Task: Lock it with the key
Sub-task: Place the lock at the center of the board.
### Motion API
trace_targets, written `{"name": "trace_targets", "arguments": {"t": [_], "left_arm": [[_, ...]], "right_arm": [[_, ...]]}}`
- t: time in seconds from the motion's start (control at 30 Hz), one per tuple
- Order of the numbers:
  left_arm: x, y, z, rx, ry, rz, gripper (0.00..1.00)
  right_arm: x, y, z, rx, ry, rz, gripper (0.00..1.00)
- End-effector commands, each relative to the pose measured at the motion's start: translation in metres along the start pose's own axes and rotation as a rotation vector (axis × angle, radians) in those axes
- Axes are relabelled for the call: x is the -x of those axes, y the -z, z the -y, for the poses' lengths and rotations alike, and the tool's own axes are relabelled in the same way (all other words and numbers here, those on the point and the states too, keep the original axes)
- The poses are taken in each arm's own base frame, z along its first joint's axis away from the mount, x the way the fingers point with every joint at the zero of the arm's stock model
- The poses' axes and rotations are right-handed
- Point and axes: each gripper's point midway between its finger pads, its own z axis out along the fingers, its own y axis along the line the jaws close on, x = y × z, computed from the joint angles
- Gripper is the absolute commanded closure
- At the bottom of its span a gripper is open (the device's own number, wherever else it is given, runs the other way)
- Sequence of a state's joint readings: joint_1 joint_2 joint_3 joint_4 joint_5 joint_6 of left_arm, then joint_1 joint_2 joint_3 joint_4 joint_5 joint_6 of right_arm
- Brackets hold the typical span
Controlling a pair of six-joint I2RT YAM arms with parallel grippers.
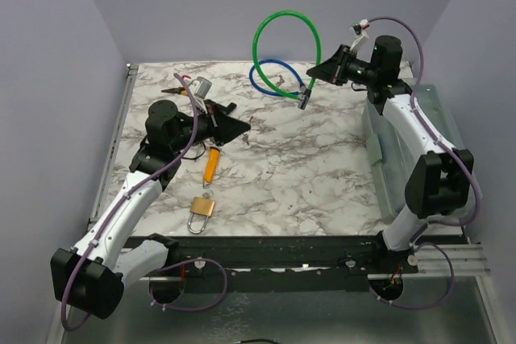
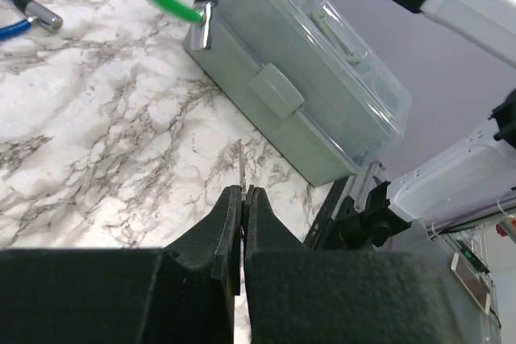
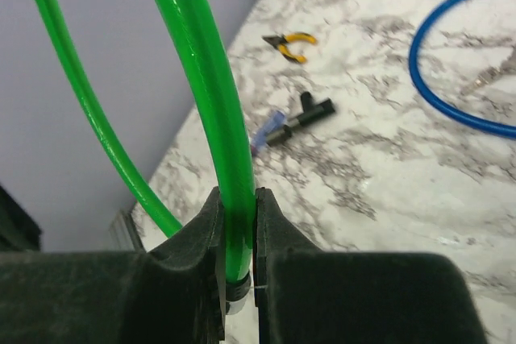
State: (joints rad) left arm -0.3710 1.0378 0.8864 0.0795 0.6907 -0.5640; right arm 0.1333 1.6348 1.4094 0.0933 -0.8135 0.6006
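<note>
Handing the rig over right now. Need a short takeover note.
Left gripper: shut on key, blade sticking out past the fingertips.
Right gripper: shut on green cable, raised off the table; its pin end is in the lock barrel.
Padlock and blue cable lie on the table.
Done: key and green cable are in hand.
Left: put down the closed cable and the key.

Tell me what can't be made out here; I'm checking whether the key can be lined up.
Left wrist: head of the key hidden between left gripper fingers.
Right wrist: lower end of the green cable lock hidden inside right gripper.
Top external: keyhole too small to find.
</note>
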Motion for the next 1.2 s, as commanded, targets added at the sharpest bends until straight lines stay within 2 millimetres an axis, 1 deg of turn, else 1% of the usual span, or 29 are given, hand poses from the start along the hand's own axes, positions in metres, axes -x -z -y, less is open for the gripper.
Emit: {"name": "trace_targets", "arguments": {"t": [0.0,0.07,0.13,0.2,0.43,0.6,0.7,0.83,0.97,1.17], "left_arm": [[0.024,0.018,-0.015,0.056,0.029,0.079,1.0],[0.032,0.023,-0.023,0.084,0.039,0.111,1.0],[0.035,0.026,-0.026,0.094,0.044,0.123,1.0],[0.035,0.027,-0.027,0.098,0.05,0.126,1.0],[0.033,0.027,-0.033,0.117,0.07,0.132,1.0],[0.033,0.026,-0.036,0.125,0.078,0.134,1.0],[0.031,0.026,-0.039,0.13,0.085,0.136,1.0],[0.028,0.025,-0.043,0.138,0.095,0.134,1.0],[0.027,0.025,-0.044,0.14,0.097,0.132,1.0],[0.02,0.027,-0.05,0.152,0.109,0.125,1.0]], "right_arm": [[-0.036,-0.016,0.032,-0.042,0.072,-0.215,1.0],[-0.044,-0.023,0.046,-0.041,0.104,-0.269,1.0],[-0.053,-0.029,0.064,-0.054,0.134,-0.333,1.0],[-0.064,-0.034,0.08,-0.052,0.153,-0.41,1.0],[-0.096,-0.044,0.12,-0.024,0.229,-0.609,1.0],[-0.118,-0.046,0.15,-0.064,0.305,-0.695,1.0],[-0.128,-0.049,0.168,-0.089,0.318,-0.721,1.0],[-0.14,-0.054,0.185,-0.111,0.332,-0.742,1.0],[-0.143,-0.064,0.199,-0.142,0.367,-0.737,0.99],[-0.153,-0.08,0.212,-0.178,0.408,-0.74,0.91]]}}
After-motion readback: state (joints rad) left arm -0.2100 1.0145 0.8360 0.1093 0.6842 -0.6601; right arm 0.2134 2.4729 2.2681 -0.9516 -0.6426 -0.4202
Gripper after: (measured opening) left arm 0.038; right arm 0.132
